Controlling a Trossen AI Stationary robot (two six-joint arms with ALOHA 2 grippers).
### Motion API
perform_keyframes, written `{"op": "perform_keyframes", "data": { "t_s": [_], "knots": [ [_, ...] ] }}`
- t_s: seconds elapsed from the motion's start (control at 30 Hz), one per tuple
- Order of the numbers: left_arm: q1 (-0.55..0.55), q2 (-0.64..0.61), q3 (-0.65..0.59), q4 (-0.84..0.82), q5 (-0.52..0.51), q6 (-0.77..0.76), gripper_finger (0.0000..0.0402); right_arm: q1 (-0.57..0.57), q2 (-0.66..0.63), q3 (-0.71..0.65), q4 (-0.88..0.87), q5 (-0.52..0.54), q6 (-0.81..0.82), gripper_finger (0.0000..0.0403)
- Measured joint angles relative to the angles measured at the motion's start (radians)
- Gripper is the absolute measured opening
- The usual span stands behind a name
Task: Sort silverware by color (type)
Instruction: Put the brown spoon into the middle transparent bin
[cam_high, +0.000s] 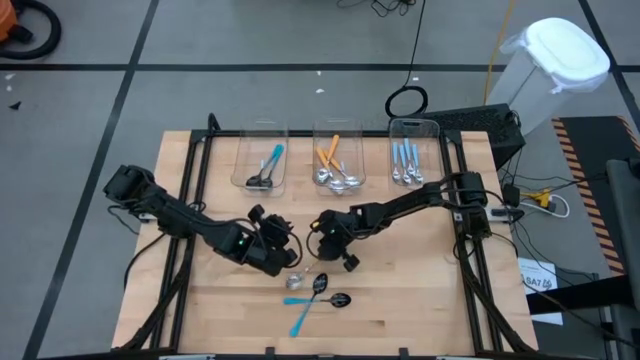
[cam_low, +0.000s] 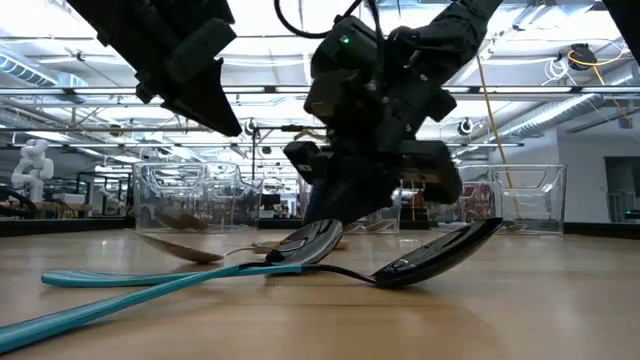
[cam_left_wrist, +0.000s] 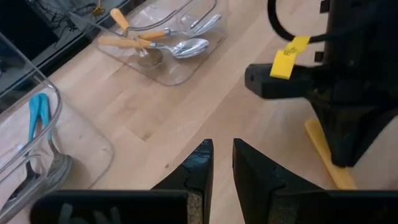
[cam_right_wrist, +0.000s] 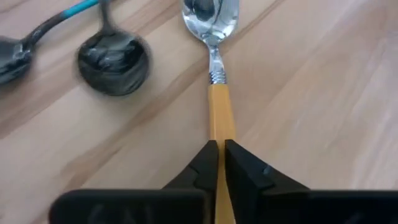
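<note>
Pinching the orange handle, the right claw (cam_right_wrist: 219, 155) has its fingers nearly shut on the orange-handled spoon (cam_right_wrist: 217, 93), whose silver bowl lies on the table (cam_right_wrist: 311, 93) ahead of it, near mid-table. The left claw (cam_left_wrist: 222, 165) hangs just beside it, slightly open and empty. Two teal-handled spoons (cam_high: 318, 297) with black bowls lie crossed close to the table's front edge. Sorted spoons already rest in three clear bins (cam_high: 338, 160) at the back. Such a spoon looks light and stiff, with a smooth, probably slippery handle; a grip mid-handle, as here, should balance it, though the thin handle could twist between the fingers when lifted.
</note>
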Motion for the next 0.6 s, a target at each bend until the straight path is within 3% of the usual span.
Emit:
{"op": "perform_keyframes", "data": {
  "t_s": [0.17, 0.6],
  "knots": [
    [-0.02, 0.0, 0.0, -0.001, 0.0, -0.018, 0.0063, 0.001, -0.042, -0.002, -0.06, -0.002, -0.014, 0.0],
    [-0.046, 0.0, 0.0, -0.001, 0.0, -0.037, 0.0063, 0.003, -0.057, -0.002, -0.126, 0.013, 0.041, 0.0]
  ]
}}
